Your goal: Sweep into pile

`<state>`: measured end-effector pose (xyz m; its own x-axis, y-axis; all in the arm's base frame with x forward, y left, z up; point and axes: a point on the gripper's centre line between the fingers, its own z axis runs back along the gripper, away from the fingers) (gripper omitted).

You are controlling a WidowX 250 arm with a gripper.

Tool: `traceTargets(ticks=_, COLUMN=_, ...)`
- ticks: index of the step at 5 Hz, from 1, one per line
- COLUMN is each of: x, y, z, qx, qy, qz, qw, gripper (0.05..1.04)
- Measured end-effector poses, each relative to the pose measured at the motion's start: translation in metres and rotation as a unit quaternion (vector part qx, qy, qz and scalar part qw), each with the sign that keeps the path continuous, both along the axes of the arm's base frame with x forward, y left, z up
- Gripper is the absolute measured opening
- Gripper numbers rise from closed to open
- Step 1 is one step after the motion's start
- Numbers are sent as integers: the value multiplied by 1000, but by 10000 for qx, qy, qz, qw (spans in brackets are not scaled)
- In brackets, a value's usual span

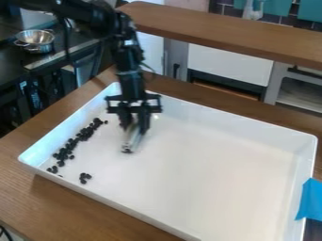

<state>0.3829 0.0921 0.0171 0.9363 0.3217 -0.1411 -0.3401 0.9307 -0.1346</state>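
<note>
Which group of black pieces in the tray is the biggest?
The long band along the left side of the tray; the small cluster near the front holds only a few.

A brown wooden table (63,204) — on it a broad white tray (220,174), blue piece (310,200) at its right rim

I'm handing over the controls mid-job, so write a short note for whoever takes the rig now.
Gripper: over the tray, closed on a pale tool, dark at its lower end; can't tell if that is pieces or part of the tool.
Dark pieces: mostly strung out along the tray's left side in the picture; a small cluster lies apart near the front corner.
Done: tool in grip; no single pile yet.
Left: sweep strip and cluster together.
</note>
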Motion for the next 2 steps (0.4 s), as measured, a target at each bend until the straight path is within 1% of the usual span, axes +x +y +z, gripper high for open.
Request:
traceTargets(ticks=1, x=-15, y=21, z=2, qx=16, qy=149, qz=48, qw=9999, gripper=381)
traceTargets(ticks=2, x=-28, y=35, z=8, qx=-1, qy=140, qz=118, qw=9998, gripper=381)
